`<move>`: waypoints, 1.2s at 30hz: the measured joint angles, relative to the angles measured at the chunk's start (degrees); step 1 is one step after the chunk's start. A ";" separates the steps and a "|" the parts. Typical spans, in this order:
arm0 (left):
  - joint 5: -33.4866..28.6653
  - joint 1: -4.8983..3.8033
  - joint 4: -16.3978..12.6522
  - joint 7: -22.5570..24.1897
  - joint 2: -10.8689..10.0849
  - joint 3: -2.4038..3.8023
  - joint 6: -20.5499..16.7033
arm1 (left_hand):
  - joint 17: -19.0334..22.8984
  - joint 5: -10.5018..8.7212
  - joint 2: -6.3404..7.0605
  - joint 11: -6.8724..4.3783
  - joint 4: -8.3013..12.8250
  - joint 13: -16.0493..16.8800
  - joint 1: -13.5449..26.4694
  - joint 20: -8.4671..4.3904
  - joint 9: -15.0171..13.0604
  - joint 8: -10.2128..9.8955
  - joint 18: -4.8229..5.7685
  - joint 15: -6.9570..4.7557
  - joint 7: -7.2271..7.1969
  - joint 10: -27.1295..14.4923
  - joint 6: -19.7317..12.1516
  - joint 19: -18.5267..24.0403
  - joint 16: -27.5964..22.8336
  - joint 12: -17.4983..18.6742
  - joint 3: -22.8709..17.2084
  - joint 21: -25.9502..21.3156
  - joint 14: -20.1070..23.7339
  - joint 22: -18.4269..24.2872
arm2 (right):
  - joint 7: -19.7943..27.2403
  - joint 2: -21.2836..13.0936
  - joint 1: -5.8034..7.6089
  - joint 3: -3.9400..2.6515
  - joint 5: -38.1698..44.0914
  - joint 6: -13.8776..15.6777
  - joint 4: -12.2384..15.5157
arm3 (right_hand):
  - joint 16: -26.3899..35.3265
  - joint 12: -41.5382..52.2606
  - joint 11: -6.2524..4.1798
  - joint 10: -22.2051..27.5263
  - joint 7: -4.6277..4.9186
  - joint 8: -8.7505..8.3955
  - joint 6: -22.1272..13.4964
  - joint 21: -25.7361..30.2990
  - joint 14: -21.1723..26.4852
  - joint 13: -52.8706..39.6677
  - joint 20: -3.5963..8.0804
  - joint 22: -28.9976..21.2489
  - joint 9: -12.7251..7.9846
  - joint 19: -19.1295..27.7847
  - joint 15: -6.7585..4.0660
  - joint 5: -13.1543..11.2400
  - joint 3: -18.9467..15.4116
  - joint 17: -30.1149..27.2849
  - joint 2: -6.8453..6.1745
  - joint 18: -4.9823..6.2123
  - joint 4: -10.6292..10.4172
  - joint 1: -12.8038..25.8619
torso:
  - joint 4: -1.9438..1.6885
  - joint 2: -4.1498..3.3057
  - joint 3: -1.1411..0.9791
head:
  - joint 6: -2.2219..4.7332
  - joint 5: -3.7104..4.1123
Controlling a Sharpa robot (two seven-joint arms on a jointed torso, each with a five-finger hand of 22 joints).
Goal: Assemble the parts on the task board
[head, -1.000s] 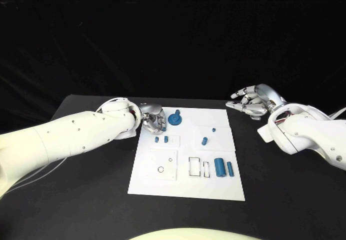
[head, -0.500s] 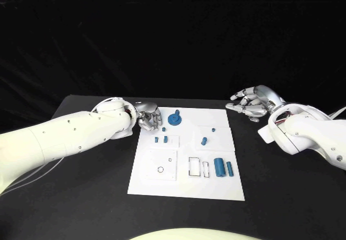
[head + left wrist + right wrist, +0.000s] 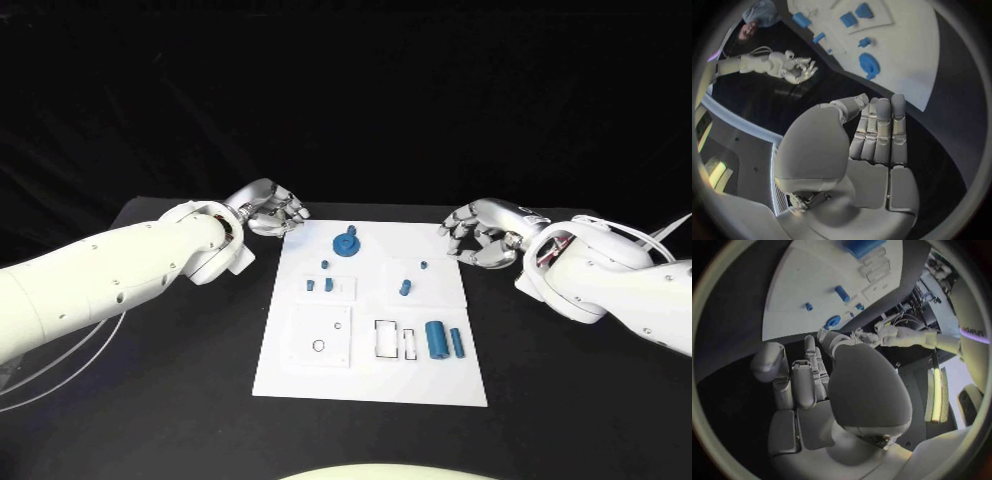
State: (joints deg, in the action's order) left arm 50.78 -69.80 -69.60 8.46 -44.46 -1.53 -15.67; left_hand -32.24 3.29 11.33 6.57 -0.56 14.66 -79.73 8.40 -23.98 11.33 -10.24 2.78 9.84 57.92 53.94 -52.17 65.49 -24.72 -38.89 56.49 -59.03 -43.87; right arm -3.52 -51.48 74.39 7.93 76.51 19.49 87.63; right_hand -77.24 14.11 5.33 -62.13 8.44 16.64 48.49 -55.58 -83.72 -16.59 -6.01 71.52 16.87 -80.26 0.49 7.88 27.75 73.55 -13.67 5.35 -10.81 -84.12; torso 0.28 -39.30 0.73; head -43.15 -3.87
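Observation:
The white task board (image 3: 368,375) lies mid-table. On it are a large round blue part (image 3: 348,241) at the far end, several small blue pieces (image 3: 330,284) in the middle, and two blue cylinders (image 3: 436,338) near the front right. My left hand (image 3: 270,208) hovers off the board's far left corner and holds nothing. In the left wrist view its fingers (image 3: 878,131) lie straight side by side, facing the board (image 3: 904,55) and round part (image 3: 869,65). My right hand (image 3: 480,230) hangs empty at the board's far right edge, fingers (image 3: 804,385) loosely curled.
Black rectangular outlines (image 3: 389,336) and a small ring outline (image 3: 317,346) mark the board's near half. Bare black table (image 3: 159,380) surrounds the board. Each wrist view also catches the other hand, the right hand (image 3: 795,70) and the left hand (image 3: 873,335).
My left hand has drawn back from beside the round blue part to beyond the board's far left corner. My right hand has come closer to the board's right edge.

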 measured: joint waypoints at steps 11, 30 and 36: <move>-31.84 1.21 -6.21 15.65 -4.23 0.03 0.21 | 1.37 0.00 -1.96 0.91 -3.41 -0.99 2.40 0.83 -0.02 0.57 0.00 0.90 0.71 -2.75 -1.75 0.81 -2.16 0.64 3.40 -5.76 2.15 3.73 | -4.97 2.21 -2.98 0.16 16.40 -0.54 -0.26 | -0.66 -2.14 0.00 0.00 -0.03 -0.02 1.28 -2.46 0.00 2.32 0.28 1.38 0.00 -0.31 0.00 0.00 1.85 0.41 -1.50 -0.02 0.76 1.54 | -0.21 -0.03 0.10 | 0.59 0.64; -43.24 1.71 -10.07 19.35 -5.69 0.04 1.40 | 1.49 0.00 -1.97 1.00 -3.41 -1.02 2.39 1.03 -0.03 0.90 0.00 0.92 1.09 -3.68 -2.17 1.01 -2.17 0.61 3.40 -6.47 2.76 4.48 | -6.20 8.49 -5.00 0.16 16.26 1.30 -6.35 | -0.66 -2.59 -0.20 -1.24 -0.10 -0.03 2.57 -3.83 0.00 3.47 0.42 2.30 0.02 -0.48 0.00 0.00 2.41 0.42 -1.48 -0.03 1.31 1.56 | -0.27 -0.14 0.14 | 0.93 1.70; -43.73 1.72 -10.24 19.23 -5.79 0.04 1.67 | 1.58 0.00 -1.97 1.01 -3.40 -1.05 2.39 1.02 -0.03 0.90 0.00 0.93 1.10 -3.68 -2.18 1.01 -2.17 0.61 3.40 -6.48 2.75 4.51 | -5.91 9.77 -5.44 0.16 16.07 1.19 -8.20 | -0.88 -2.59 -0.29 -2.99 -0.17 -0.02 4.47 -5.12 0.01 3.72 0.48 2.70 0.09 -1.35 -0.03 0.00 3.19 0.43 -0.50 -0.04 2.09 2.55 | -0.32 -0.14 0.10 | 0.82 1.74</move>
State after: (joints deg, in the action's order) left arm 7.05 -68.08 -79.84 27.69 -50.24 -1.49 -14.00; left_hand -30.66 3.29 9.37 7.57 -3.97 13.61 -77.34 9.42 -24.01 12.23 -10.24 3.70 10.94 54.24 51.76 -51.16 63.32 -24.11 -35.49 50.02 -56.28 -39.35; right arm -9.43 -41.71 68.95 8.09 92.58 20.68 79.43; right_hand -78.12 11.53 5.04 -65.12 8.27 16.62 52.96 -60.70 -83.71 -12.86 -5.53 74.22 16.96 -81.61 0.46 7.88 30.94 73.98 -14.17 5.31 -8.72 -81.58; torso -0.04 -39.44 0.83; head -42.33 -2.14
